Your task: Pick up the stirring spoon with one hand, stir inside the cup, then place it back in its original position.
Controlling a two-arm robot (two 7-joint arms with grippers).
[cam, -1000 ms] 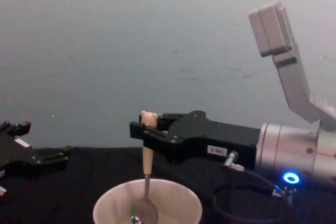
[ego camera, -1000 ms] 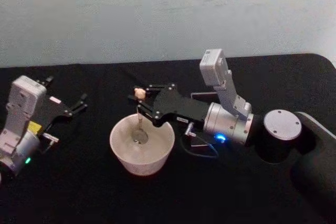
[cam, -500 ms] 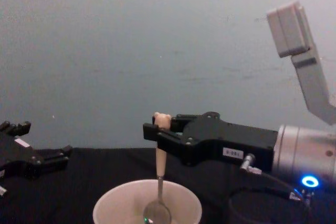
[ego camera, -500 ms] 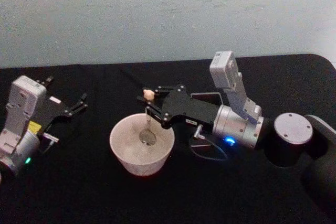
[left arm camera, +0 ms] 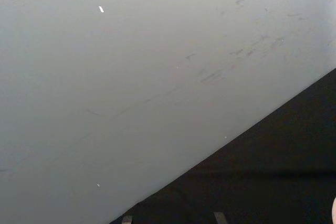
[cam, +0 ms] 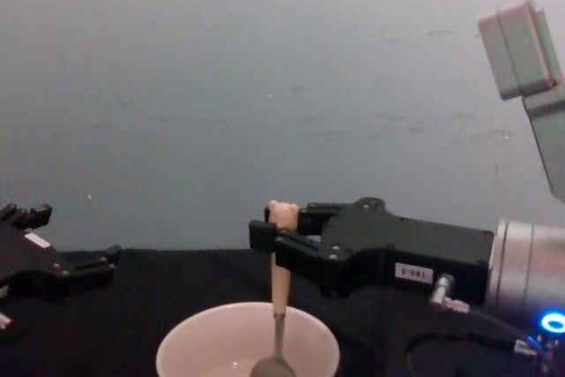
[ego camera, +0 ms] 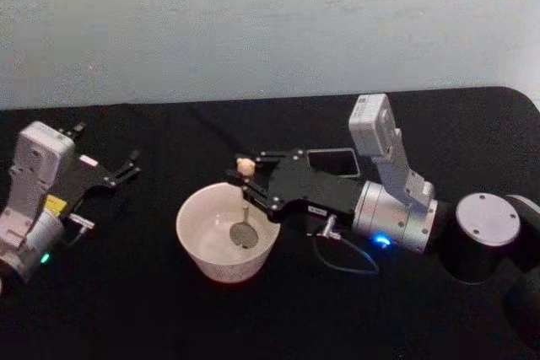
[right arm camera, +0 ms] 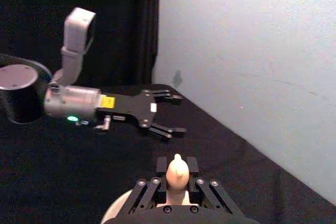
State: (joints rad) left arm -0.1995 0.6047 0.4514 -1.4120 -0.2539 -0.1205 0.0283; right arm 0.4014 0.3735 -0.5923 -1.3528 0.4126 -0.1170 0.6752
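Over the last second the right gripper (ego camera: 246,181) has carried the stirring spoon (ego camera: 243,233) from the cup's left half toward its right side, and the spoon's bowl now lies right of the cup's middle. With that shift more of the dark holder (ego camera: 331,152) behind the arm has come into sight. The left arm has not moved.

At the left edge of the black counter (ego camera: 169,318) the left gripper (ego camera: 105,149) rests idle, its fingers spread apart and empty, pointing toward the back edge. The right wrist view shows the same gripper (right arm camera: 169,114) with its two black fingers wide apart above the counter.

Near the middle of the counter, a little to the left, stands the cream cup (ego camera: 202,221), upright. The spoon stands almost upright in it, with its metal bowl down inside and its bear head above the rim. In the chest view the beige handle (cam: 280,282) rises straight from the cup (cam: 199,346).

The right gripper reaches in from the right, level over the cup's right rim, and pinches the handle just under the bear head. In the chest view its fingers (cam: 265,237) press on the handle from both sides. Just behind that gripper's body, toward the back edge, stands the holder, upright, apart from the cup.
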